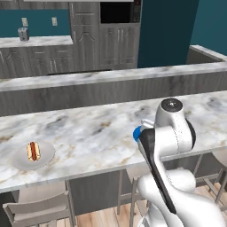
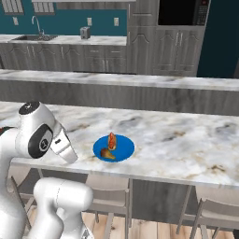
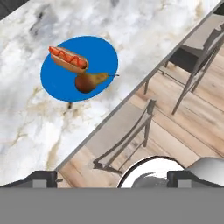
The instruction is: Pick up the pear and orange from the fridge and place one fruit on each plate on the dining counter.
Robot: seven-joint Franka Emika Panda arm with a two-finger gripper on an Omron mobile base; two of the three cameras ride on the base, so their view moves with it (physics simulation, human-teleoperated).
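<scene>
The pear (image 3: 87,82) lies on its side on the blue plate (image 3: 57,83), touching a hot dog (image 3: 68,59) that shares the plate. From the right base the pear (image 2: 107,154) sits at the near edge of the blue plate (image 2: 123,150), on the marble dining counter (image 2: 177,140). My gripper (image 3: 118,177) is open and empty, pulled back above the counter's front edge and off to the side of the plate. A pale grey-white plate (image 1: 17,162) at the counter's left holds another hot dog (image 1: 33,150). The orange and the fridge are out of view.
Grey stools stand under the counter's front edge (image 3: 127,131), (image 3: 197,52), (image 1: 40,208), (image 2: 214,210). A raised ledge (image 1: 111,75) runs along the counter's far side. Behind it are grey kitchen cabinets and a microwave (image 2: 182,11). The floor is wood.
</scene>
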